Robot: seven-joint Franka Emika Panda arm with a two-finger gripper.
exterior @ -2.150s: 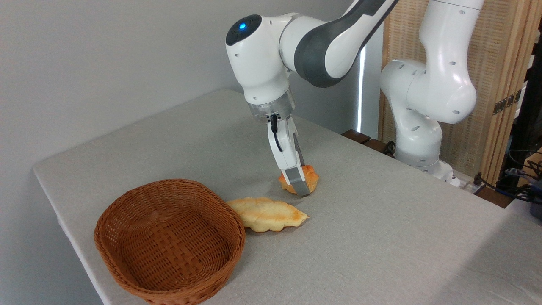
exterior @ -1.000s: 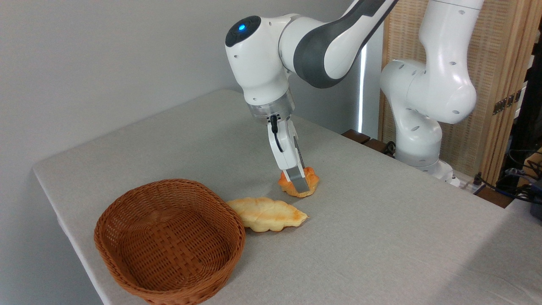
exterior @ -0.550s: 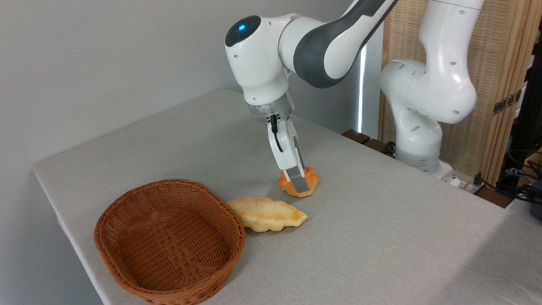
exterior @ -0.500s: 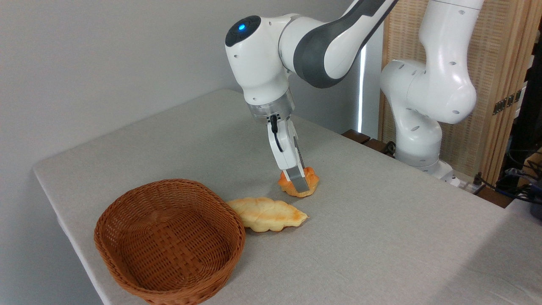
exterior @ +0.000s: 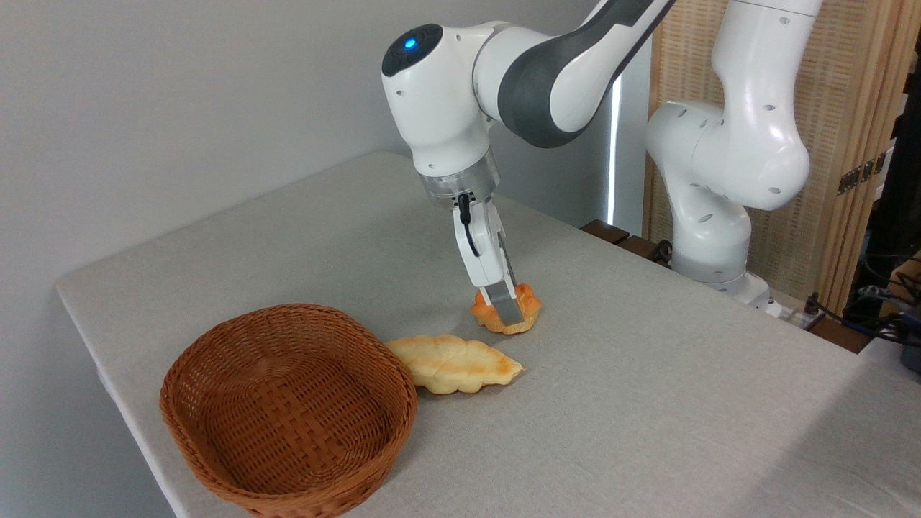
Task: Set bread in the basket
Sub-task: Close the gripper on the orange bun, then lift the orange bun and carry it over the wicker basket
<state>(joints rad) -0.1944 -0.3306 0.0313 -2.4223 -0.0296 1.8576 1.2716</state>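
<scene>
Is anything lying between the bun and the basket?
Yes. The flat bread lies on the table between the bun, which the gripper is at, and the basket, its left end touching the basket's rim. Carried above it, the bun should pass clear.

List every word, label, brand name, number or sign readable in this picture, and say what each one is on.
There is no readable text.
Robot arm: no lettering or logo shows, only a blue light on its head.
Pincer, bun, flat bread, basket and table: no print or label.
Clutter at the right edge: too small and dark to tell.
</scene>
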